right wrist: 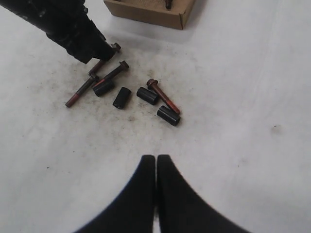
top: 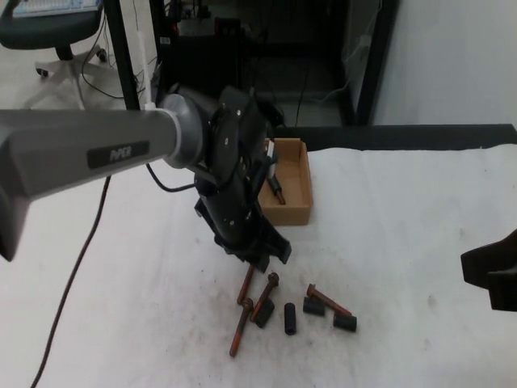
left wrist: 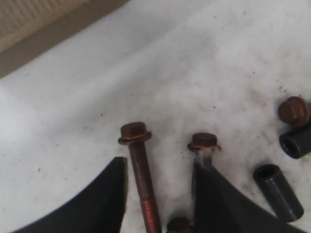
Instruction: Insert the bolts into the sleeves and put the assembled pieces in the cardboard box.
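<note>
Lying in the lower middle of the high view, loose bolts [top: 241,327] and black sleeves [top: 289,318] sit on the white worktop [top: 404,242]. The left tool [left wrist: 160,167] hangs spread wide around one bolt [left wrist: 140,165]. The right tool [right wrist: 156,162] is pressed together, well apart from them. The cardboard box [top: 292,212] sits just above the pile.

On my left arm's grey forearm casing [top: 81,149] sits a small dark label [top: 118,153] with pale lettering; one short word.

four loose bolts [right wrist: 164,97], four sleeves [right wrist: 122,97], one cardboard box [right wrist: 146,14], one piece [top: 277,187] inside
</note>
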Robot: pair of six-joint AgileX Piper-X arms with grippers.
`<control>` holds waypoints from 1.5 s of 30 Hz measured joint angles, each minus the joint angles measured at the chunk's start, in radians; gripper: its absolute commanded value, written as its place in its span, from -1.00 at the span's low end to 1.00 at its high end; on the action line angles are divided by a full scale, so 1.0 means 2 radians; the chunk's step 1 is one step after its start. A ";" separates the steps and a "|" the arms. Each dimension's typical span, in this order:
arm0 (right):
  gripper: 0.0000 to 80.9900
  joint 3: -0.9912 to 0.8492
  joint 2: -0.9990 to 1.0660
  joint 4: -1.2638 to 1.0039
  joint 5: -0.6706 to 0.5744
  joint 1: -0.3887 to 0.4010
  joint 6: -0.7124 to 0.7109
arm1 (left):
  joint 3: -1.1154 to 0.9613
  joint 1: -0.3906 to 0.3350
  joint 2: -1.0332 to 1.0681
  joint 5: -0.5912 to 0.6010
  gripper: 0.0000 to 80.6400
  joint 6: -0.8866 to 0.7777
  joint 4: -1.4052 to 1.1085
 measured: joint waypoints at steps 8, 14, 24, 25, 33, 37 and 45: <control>-0.98 0.000 0.000 0.000 0.000 0.000 0.000 | -0.001 0.000 0.004 -0.016 -0.01 0.023 0.004; -0.98 0.000 0.000 0.000 0.000 0.000 0.000 | -0.001 0.000 0.007 -0.026 -0.01 0.036 0.004; -0.98 0.000 0.000 0.000 0.000 0.000 0.000 | -0.002 0.000 0.019 -0.028 -0.01 0.039 0.003; -0.98 0.000 0.000 0.000 0.000 0.000 0.000 | -0.002 0.000 0.020 -0.028 -0.01 0.039 0.003; -0.98 0.000 0.000 0.000 0.000 0.000 0.000 | -0.003 0.000 0.034 -0.029 -0.01 0.039 0.002; -0.98 0.000 0.000 0.000 0.000 0.000 0.000 | -0.005 0.000 0.034 -0.030 -0.01 0.039 0.002; -0.98 0.000 0.000 0.000 0.000 0.000 0.000 | -0.005 -0.002 0.035 -0.044 -0.79 0.039 -0.004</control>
